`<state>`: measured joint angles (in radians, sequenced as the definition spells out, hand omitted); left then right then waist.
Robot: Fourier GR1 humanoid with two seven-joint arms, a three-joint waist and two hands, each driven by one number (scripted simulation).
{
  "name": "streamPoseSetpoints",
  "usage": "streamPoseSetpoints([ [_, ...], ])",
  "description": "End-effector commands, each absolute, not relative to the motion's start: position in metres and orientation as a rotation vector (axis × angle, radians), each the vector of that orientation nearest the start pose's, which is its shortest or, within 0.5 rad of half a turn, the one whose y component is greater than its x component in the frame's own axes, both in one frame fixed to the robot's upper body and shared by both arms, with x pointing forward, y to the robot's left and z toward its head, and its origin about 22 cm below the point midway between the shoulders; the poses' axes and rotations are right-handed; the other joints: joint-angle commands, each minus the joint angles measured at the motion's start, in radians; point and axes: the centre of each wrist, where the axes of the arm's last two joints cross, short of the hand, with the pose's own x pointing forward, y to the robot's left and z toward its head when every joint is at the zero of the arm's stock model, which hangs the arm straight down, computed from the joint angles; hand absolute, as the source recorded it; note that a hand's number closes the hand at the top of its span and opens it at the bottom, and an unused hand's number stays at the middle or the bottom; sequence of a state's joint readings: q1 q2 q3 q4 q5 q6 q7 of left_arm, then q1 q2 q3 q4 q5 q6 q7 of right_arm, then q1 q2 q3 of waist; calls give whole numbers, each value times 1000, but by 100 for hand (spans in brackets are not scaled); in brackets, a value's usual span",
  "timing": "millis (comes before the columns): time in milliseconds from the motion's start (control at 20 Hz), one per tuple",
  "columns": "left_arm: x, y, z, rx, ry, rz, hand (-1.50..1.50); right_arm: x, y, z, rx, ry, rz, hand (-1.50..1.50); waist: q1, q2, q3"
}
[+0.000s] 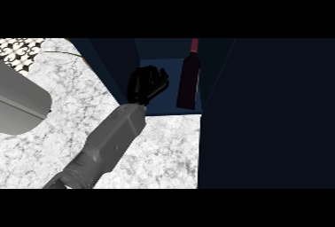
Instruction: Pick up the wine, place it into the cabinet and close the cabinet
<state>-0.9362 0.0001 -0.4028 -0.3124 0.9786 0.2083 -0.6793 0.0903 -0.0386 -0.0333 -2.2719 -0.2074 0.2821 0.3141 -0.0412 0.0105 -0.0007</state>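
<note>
the dark red glass wine bottle with a reddish cap (pixel 190 77) stands upright inside the dark blue cabinet (pixel 216 66), on its blue floor, near the right inner wall. the one black robot hand in view (pixel 147 84), on a grey forearm (pixel 108 142) that rises from the lower left, is just to the left of the bottle, also within the cabinet opening. a narrow gap of blue shows between hand and bottle, so they are apart. its fingers point upward and look bent inward somewhat, holding nothing, though i cannot tell for sure how far they are curled. which arm this is cannot be told from the view.

the cabinet holds only the bottle. a wide dark panel (pixel 268 115) fills the right side. the white-grey marbled counter (pixel 163 155) runs beneath the forearm, with a grey rounded object (pixel 20 106) at the left edge and patterned black-and-white tiles (pixel 20 51) at the top left.
</note>
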Motion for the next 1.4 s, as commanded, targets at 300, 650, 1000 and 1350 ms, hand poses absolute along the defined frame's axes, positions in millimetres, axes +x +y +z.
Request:
streamPoseSetpoints([
  [300,390,111,-32,-169,-1604,274,150,190,-229,138,251,-1906,229,-150,-12,5,-1],
  [650,394,119,-33,-117,-1675,352,150,187,-246,136,241,-1904,246,-150,-1,5,0],
  [1000,390,127,-39,-92,-1806,337,-150,182,-239,149,219,-1903,245,-150,15,-2,0],
  [1350,391,118,-31,-138,-1869,318,-150,179,-251,131,201,-1892,250,-150,30,-8,1],
])
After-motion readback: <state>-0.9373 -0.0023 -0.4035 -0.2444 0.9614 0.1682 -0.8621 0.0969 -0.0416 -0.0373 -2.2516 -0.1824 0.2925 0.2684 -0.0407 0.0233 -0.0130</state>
